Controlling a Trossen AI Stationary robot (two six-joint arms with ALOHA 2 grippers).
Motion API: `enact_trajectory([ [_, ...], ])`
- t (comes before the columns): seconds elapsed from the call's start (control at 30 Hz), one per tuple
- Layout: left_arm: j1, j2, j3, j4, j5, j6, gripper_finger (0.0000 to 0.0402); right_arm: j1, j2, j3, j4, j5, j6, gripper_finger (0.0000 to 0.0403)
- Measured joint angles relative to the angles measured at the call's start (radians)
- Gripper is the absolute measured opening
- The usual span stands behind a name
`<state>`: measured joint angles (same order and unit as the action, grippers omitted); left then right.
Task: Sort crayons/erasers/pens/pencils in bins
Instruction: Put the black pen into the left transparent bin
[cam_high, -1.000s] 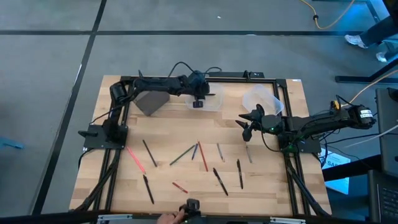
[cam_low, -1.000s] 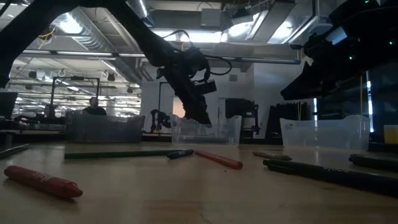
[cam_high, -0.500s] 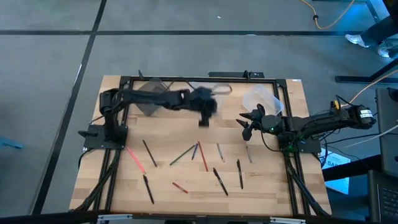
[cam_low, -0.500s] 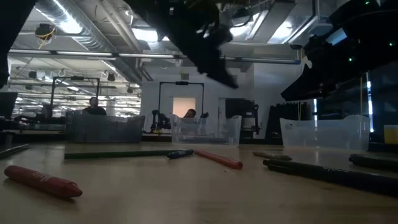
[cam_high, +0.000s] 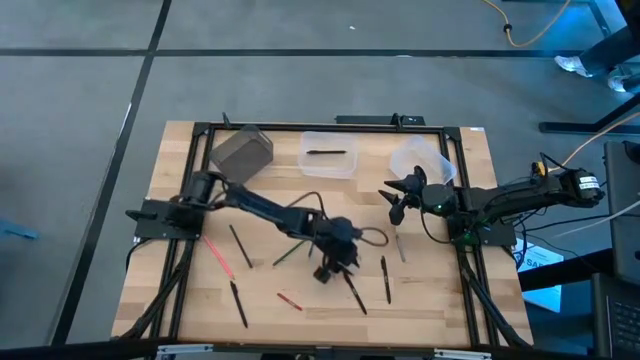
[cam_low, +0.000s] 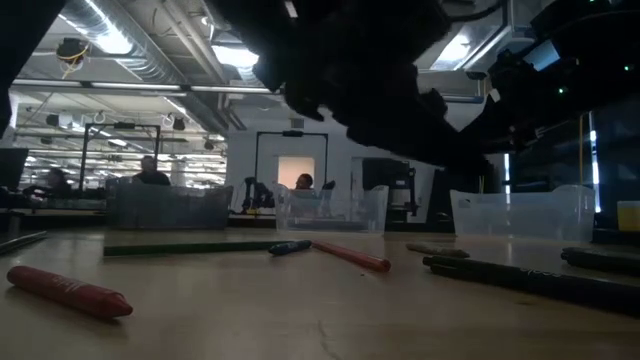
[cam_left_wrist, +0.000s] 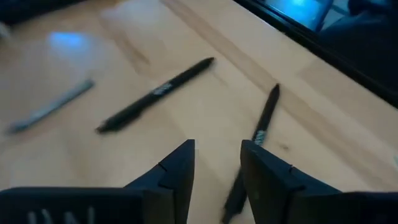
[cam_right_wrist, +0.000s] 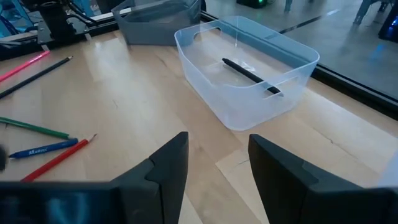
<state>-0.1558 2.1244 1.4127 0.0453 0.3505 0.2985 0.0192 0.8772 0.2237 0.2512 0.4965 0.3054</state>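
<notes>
The pale wooden counter (cam_high: 440, 300), framed by black rails, is carrying everything. Two dark arms are reaching over it: the left one is stretching diagonally toward the near middle, the right one is waiting at the right side, pointing left. Along the far edge three bins are standing: a see-through smoky grey box (cam_high: 241, 150) at the left, a clear squarish plastic tub (cam_high: 328, 165) in the middle, and a clear rounded plastic tub (cam_high: 420, 158) at the right. A single black pen (cam_right_wrist: 251, 75) is lying inside the squarish tub. The left end effector (cam_high: 326, 270) is hovering low over the scattered sticks, its fingers (cam_left_wrist: 176, 171) spread with nothing between them; a black pen with white lettering too blurred to read (cam_left_wrist: 258, 140) is lying just ahead of it, another black pen (cam_left_wrist: 155, 94) and a grey stick (cam_left_wrist: 51, 106) farther off. The right end effector (cam_high: 393, 202) is hanging empty with fingers apart. A pink pencil (cam_high: 218, 256), a green pencil (cam_high: 292, 249) and a red pencil (cam_high: 326, 250) are lying loose on the counter.
</notes>
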Motion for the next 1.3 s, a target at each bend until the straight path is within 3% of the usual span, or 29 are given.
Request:
enact_trajectory([
  [0.3, -0.045, 0.126, 0.094, -0.055, 0.007, 0.053, 0.0163, 0.000, 0.000, 0.000, 0.002, 0.007, -0.021, 0.0172],
  [0.5, -0.046, 0.171, 0.132, -0.139, 0.007, 0.072, 0.0165, 0.000, 0.000, 0.000, 0.000, 0.003, -0.025, 0.0172],
  [0.67, -0.045, 0.168, 0.134, -0.171, -0.037, 0.072, 0.0140, 0.000, 0.000, 0.000, -0.008, 0.000, -0.026, 0.0172],
  [1.07, -0.038, 0.162, 0.133, -0.209, -0.068, 0.044, 0.0037, 0.000, 0.000, 0.000, -0.009, 0.000, -0.022, 0.0172],
  [1.3, -0.034, 0.123, 0.125, -0.250, -0.106, 0.013, 0.0031, 0.000, 0.000, 0.000, -0.009, 0.000, -0.022, 0.0172],
])
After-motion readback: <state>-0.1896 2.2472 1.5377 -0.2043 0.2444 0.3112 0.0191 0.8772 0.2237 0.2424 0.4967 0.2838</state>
